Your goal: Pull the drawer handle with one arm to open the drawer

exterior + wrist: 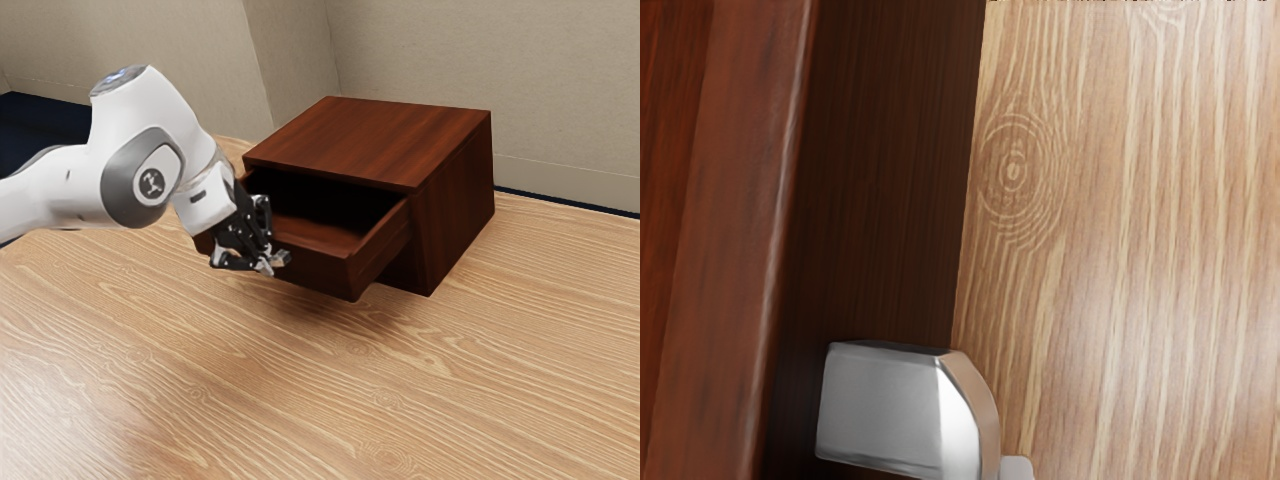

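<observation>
Exterior view: the arm enters from the exterior view's left. The gripper (266,262) is at the front panel of the drawer (380,250), which stands partly out of the cabinet (370,130) on the surface (420,400). The drawer handle (281,258) is a small silver part on that front panel, directly at the fingertips. The fingers appear closed to a narrow gap on the handle, one on each side. The cabinet body lies just behind and slightly to the right of the gripper. Judged from this, the pull must run straight away from the cabinet, toward the near left, in line with the drawer's travel.

Wrist view: the silver drawer handle (902,412) sits just under the hand, mounted on the dark drawer (880,180) front, with the pale surface (1140,250) beside it. This view confirms the handle's position under the hand. The exterior view alone shows how far the drawer is out.
</observation>
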You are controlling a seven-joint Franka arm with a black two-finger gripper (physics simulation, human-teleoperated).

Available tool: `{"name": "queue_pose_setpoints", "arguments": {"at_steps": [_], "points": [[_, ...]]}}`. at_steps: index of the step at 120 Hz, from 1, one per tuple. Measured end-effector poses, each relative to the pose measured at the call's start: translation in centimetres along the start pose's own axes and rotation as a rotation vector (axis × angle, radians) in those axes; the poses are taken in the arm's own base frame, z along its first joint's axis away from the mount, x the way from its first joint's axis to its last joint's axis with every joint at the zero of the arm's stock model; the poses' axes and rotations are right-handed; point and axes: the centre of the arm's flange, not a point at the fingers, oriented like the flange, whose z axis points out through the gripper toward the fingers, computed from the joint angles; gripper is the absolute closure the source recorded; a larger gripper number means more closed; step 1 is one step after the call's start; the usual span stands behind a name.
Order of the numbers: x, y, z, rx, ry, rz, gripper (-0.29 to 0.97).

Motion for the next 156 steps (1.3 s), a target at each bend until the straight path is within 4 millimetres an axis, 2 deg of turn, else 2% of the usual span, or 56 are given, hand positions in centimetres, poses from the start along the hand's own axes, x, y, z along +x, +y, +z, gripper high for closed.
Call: {"name": "queue_pose_setpoints", "arguments": {"at_steps": [22, 29, 53, 84, 100, 112, 122, 124, 128, 135, 141, 146, 156], "points": [[0.6, 1.6, -1.2, 0.003, -0.066, 0.053, 0.77], [0.2, 2.1, -1.7, 0.007, -0.101, 0.062, 0.77], [-0.4, 3.0, -1.2, -0.006, -0.156, 0.042, 0.77], [-0.6, 3.6, -1.3, -0.007, -0.161, -0.004, 0.65], [-0.3, 3.7, -2.3, 0.011, -0.15, -0.02, 0.67], [0.2, 3.9, -3.7, 0.032, -0.132, -0.023, 0.65], [1.2, 4.1, -5.5, 0.049, -0.116, -0.017, 0.63], [1.5, 3.7, -6.6, 0.061, -0.116, -0.017, 0.62], [2.1, 2.5, -9.9, 0.089, -0.12, -0.026, 0.61], [2.9, -0.3, -17.6, 0.139, -0.158, -0.083, 0.54], [1.9, -1.0, -21.7, 0.137, -0.189, -0.167, 0.42], [0.7, -0.6, -23.3, 0.106, -0.195, -0.243, 0.35], [-1.5, 0.7, -23.6, 0.01, -0.164, -0.366, 0.23]]}}
